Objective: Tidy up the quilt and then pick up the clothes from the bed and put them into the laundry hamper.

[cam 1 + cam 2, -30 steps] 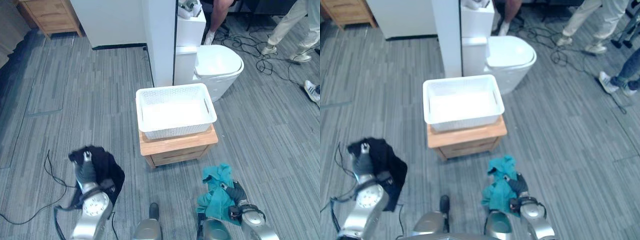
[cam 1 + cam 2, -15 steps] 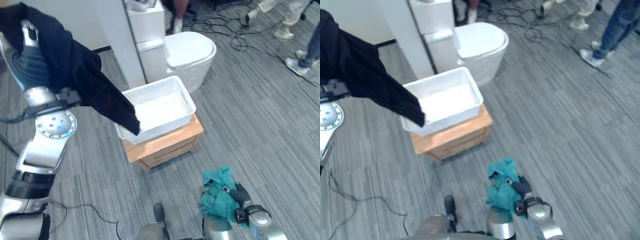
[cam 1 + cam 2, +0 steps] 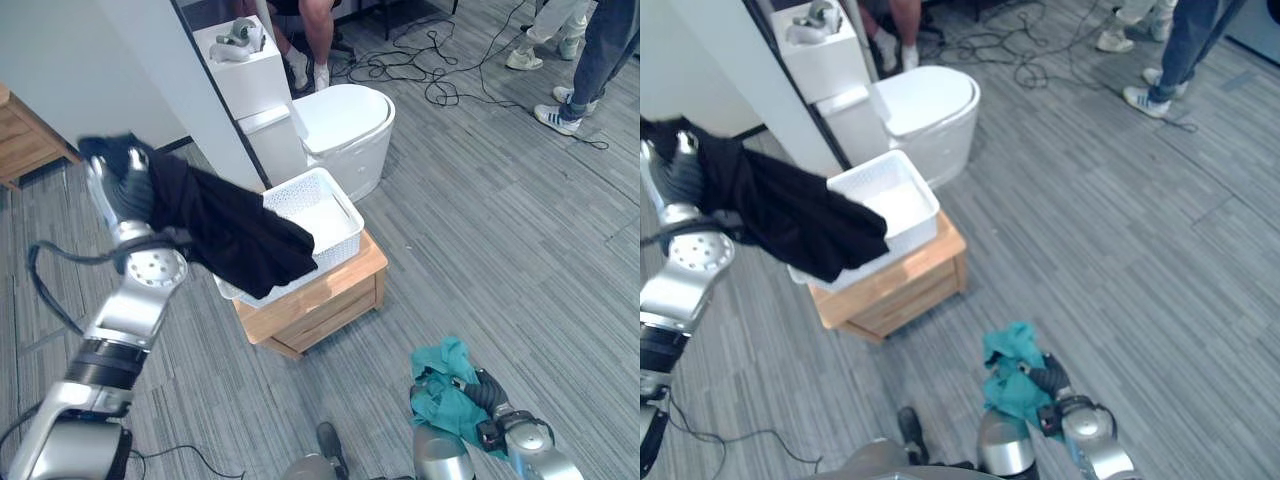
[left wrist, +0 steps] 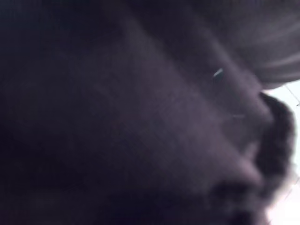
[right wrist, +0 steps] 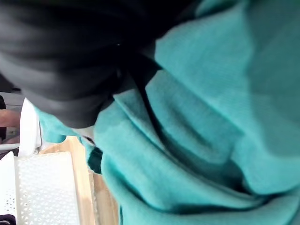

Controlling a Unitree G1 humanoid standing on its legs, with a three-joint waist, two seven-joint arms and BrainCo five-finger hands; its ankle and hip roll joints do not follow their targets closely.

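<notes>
Grey plank floor [image 3: 520, 230]. Left hand [image 3: 118, 190] raised, clamped on a black garment [image 3: 235, 235] draped over the white hamper [image 3: 335, 215] — set on a low wooden stand [image 3: 320, 300]; toilet [image 3: 340, 125] behind. Right hand [image 3: 490, 395] clamped on teal clothing [image 3: 440, 395], fingers largely buried in cloth.

The place looked like a lab staged as a home. A white toilet [image 3: 345, 125] stood at twelve o'clock on grey plank flooring [image 3: 520, 250], a wooden dresser [image 3: 25, 145] at ten. Cables [image 3: 440, 75] and people's legs [image 3: 600, 50] showed at one o'clock.
</notes>
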